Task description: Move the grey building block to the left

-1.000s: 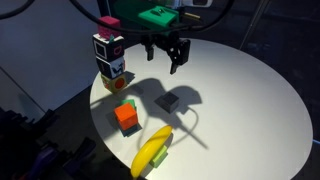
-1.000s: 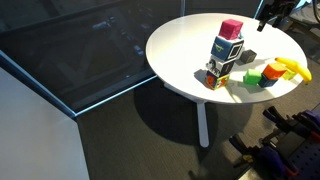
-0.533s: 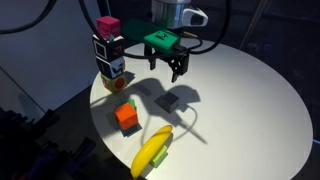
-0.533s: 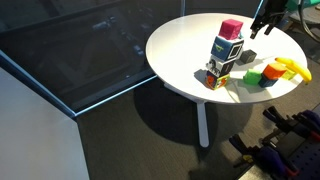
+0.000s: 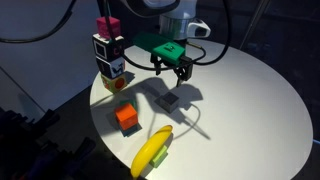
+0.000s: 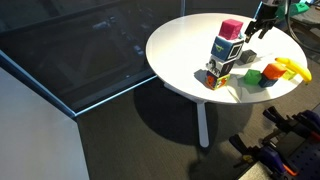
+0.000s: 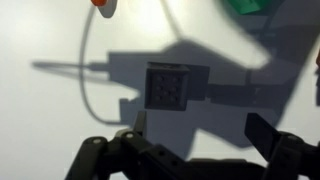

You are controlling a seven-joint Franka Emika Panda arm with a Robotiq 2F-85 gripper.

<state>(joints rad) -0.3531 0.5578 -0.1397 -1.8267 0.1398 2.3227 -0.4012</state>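
Note:
The grey building block (image 5: 171, 101) is a small dark-grey cube on the white round table (image 5: 250, 110). My gripper (image 5: 171, 71) hangs open above it, a short way up. In the wrist view the block (image 7: 167, 85) lies just beyond the gap between my open fingers (image 7: 265, 133), which hold nothing; my gripper (image 7: 197, 128) shows at the bottom of that view. In an exterior view my gripper (image 6: 258, 24) is over the far side of the table; the block is plainly visible there.
A stack of black-and-white patterned cubes with a pink top (image 5: 109, 50) (image 6: 226, 52) stands near the table edge. An orange cube on a dark blue block (image 5: 127, 117) and a yellow banana (image 5: 152, 152) lie nearby. The thin shadow of a cable (image 5: 192, 122) lies beside the block.
My gripper has come down and shifted toward the grey block, still open. The block and other objects have not moved.

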